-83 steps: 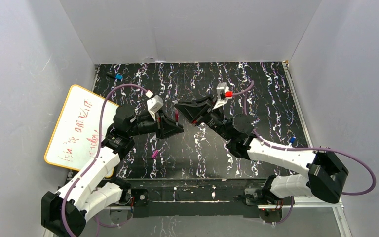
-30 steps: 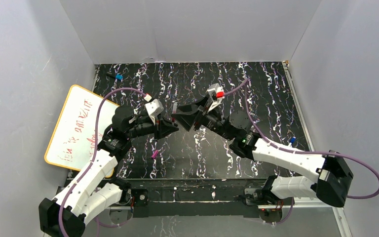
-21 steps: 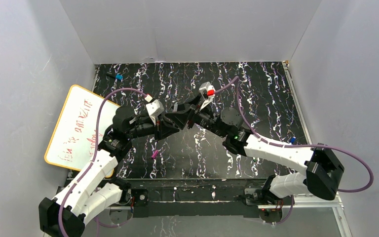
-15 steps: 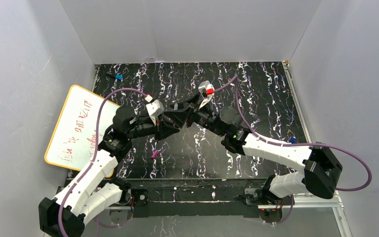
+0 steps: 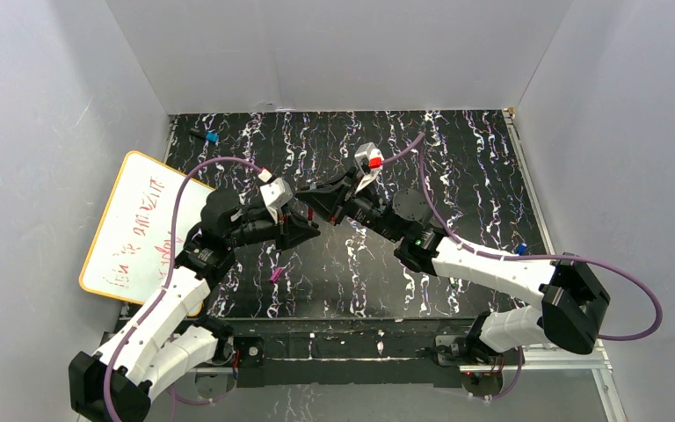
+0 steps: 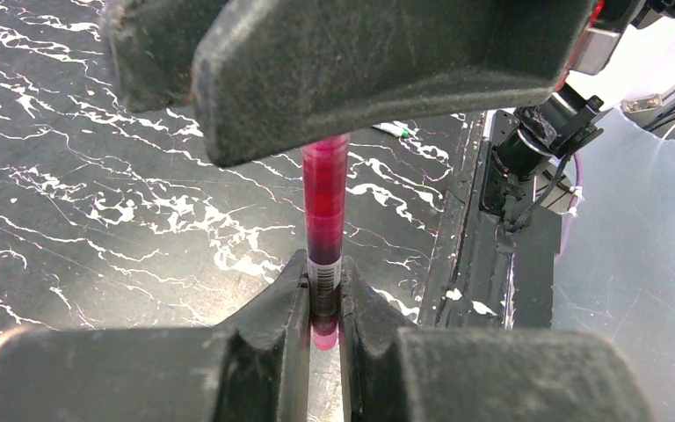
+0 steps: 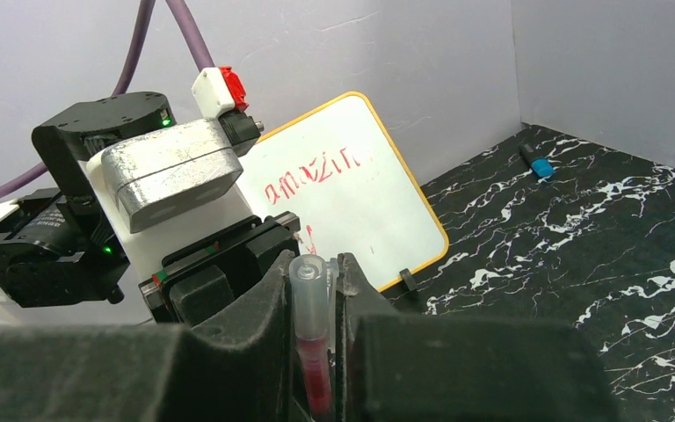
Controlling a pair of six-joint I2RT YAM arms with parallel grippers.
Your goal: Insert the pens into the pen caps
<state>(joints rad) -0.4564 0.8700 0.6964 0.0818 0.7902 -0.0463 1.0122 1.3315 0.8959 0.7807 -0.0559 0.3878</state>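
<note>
My left gripper (image 6: 323, 274) is shut on the rear of a magenta pen (image 6: 325, 198), at its barcode label. The pen's front runs up into my right gripper's fingers (image 6: 387, 61). My right gripper (image 7: 321, 274) is shut on the same pen's upper part, whose end is greyish and translucent. In the top view the left gripper (image 5: 304, 230) and the right gripper (image 5: 310, 195) meet above the mat's middle. A magenta cap (image 5: 275, 275) lies on the mat below the left gripper. A pale pen with a greenish end (image 6: 395, 129) lies near the mat's front edge.
A whiteboard with red writing (image 5: 141, 220) lies at the left, half off the mat; it also shows in the right wrist view (image 7: 343, 193). A blue-tipped short black object (image 5: 205, 136) lies at the back left corner. White walls close three sides.
The right arm has swung left and brought its gripper up to the pen in the left gripper. The left gripper has held the pen almost still.
</note>
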